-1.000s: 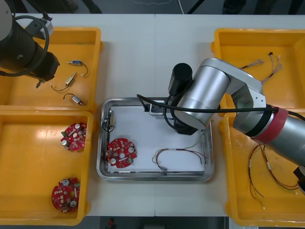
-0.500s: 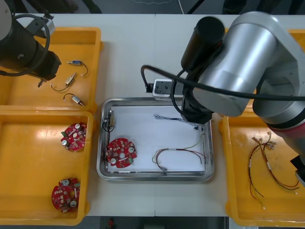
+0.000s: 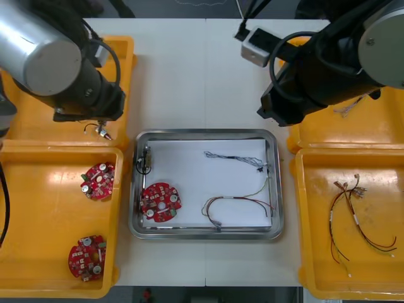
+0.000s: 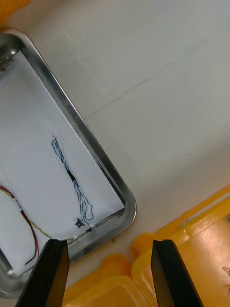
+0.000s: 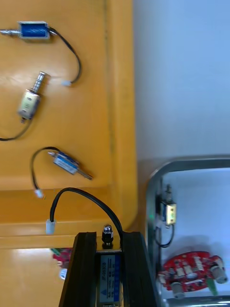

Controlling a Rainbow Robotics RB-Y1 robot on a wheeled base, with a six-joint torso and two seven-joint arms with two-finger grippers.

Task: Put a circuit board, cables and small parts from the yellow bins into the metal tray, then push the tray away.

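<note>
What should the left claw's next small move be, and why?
Probably carry it sideways over the metal tray and open. The left claw is shut on a small metal part over the yellow bin, beside the tray, which already holds a circuit board and cables. The right claw is open, off the tray.

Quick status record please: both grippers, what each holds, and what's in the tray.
left gripper: shut on held small metal part, over the rim between the two left yellow bins
right gripper: open, empty, above the tray's far right corner
metal tray: circuit board, blue and white cable, red and yellow cable, second small metal part
</note>
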